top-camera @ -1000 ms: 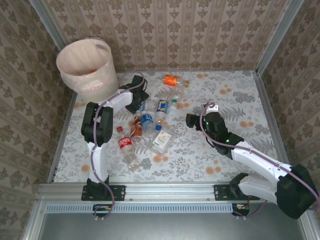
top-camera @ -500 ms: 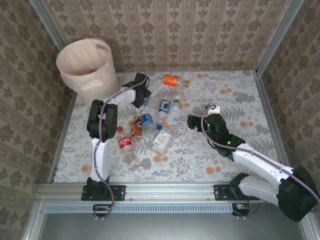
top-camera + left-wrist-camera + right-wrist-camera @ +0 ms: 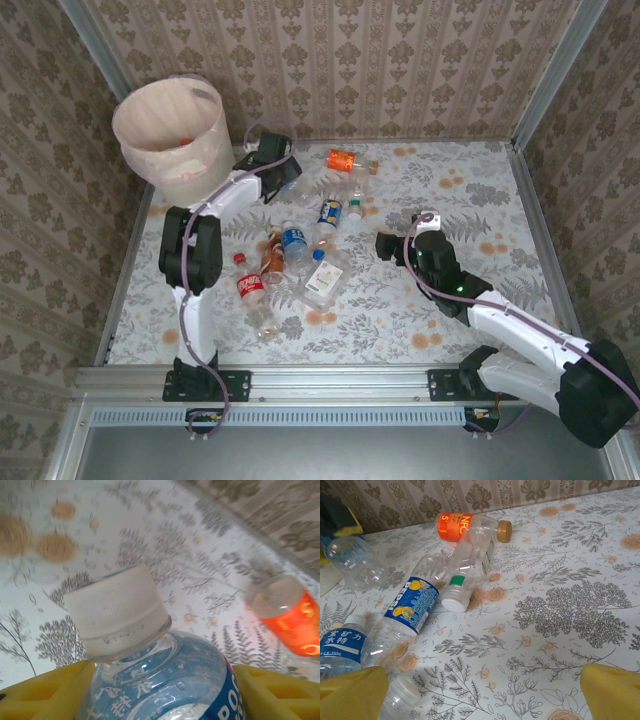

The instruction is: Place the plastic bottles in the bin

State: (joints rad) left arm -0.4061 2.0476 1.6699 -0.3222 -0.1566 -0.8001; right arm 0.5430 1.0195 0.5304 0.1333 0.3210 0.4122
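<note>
Left hand [image 3: 274, 163] grips a blue-label bottle [image 3: 159, 672] beside the bin [image 3: 150, 108] — right hand [image 3: 385, 243] wide, low over the desk [image 3: 470, 190].

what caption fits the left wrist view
Left gripper holding a white-capped, blue-labelled bottle, an orange bottle lying beyond.

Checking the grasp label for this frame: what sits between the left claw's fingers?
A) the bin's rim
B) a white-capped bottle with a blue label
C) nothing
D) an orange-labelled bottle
B: in the left wrist view the left claw has its yellow fingers on either side of a white-capped bottle with a blue label, while the orange bottle lies on the table beyond.
</note>
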